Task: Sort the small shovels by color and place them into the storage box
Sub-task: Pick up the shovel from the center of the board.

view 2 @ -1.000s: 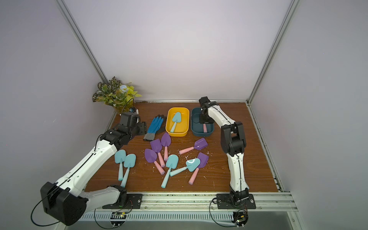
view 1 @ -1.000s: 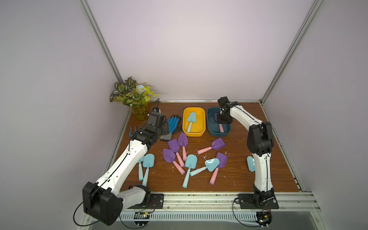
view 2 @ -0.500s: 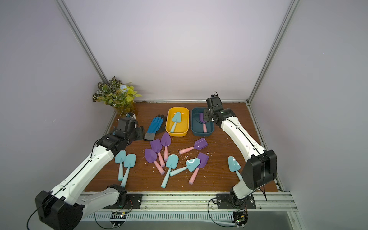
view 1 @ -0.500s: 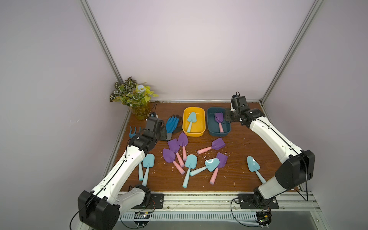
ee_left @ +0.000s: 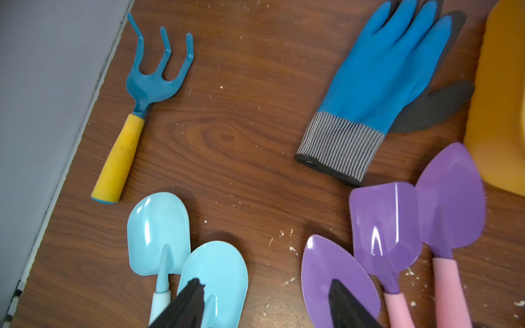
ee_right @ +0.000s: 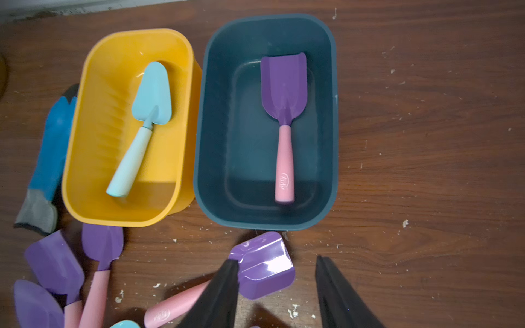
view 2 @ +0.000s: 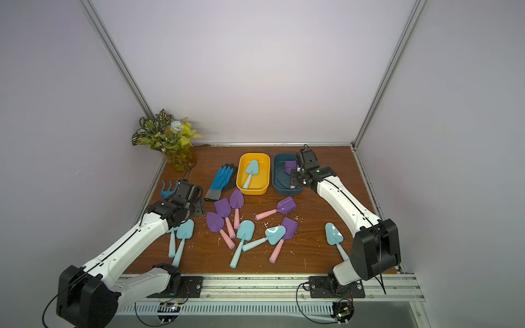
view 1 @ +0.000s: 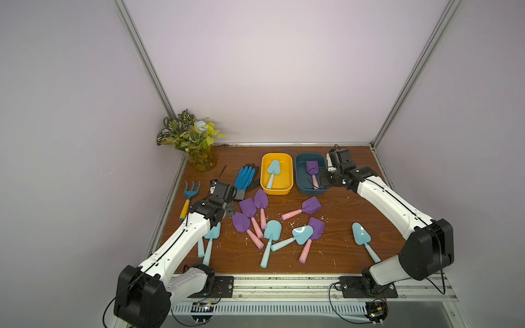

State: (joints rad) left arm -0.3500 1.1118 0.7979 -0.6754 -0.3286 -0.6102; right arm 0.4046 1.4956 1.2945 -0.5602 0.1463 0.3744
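Right wrist view: one aqua shovel (ee_right: 142, 127) is seen lying in the yellow box (ee_right: 91, 159), and one pink-handled purple shovel (ee_right: 284, 125) in the dark teal box (ee_right: 216, 147). The two boxes stand side by side at the far middle of the table (ee_right: 426, 170). Ten more shovels are scattered nearer in. In a top view, a purple trio (view 1: 250, 210) is bunched just near the yellow box, and a square-bladed purple shovel (view 1: 311, 205) lies just near the teal box. A further purple shovel (view 1: 315, 228) lies against two aqua shovels (view 1: 272, 228) in the middle. An aqua pair (view 1: 211, 235) lies at the left, partly under the left arm, and a lone aqua shovel (view 1: 362, 235) at the near right. The right claw (ee_right: 276, 259) is held open and empty above the square-bladed purple shovel. The left claw (ee_left: 265, 284) is likewise spread open, with nothing gripped, between the aqua pair and the purple trio. A blue rake (ee_left: 142, 93) lies by the left wall, a blue glove (ee_left: 377, 85) left of the yellow box, and a potted plant (view 1: 196, 142) in the far left corner.
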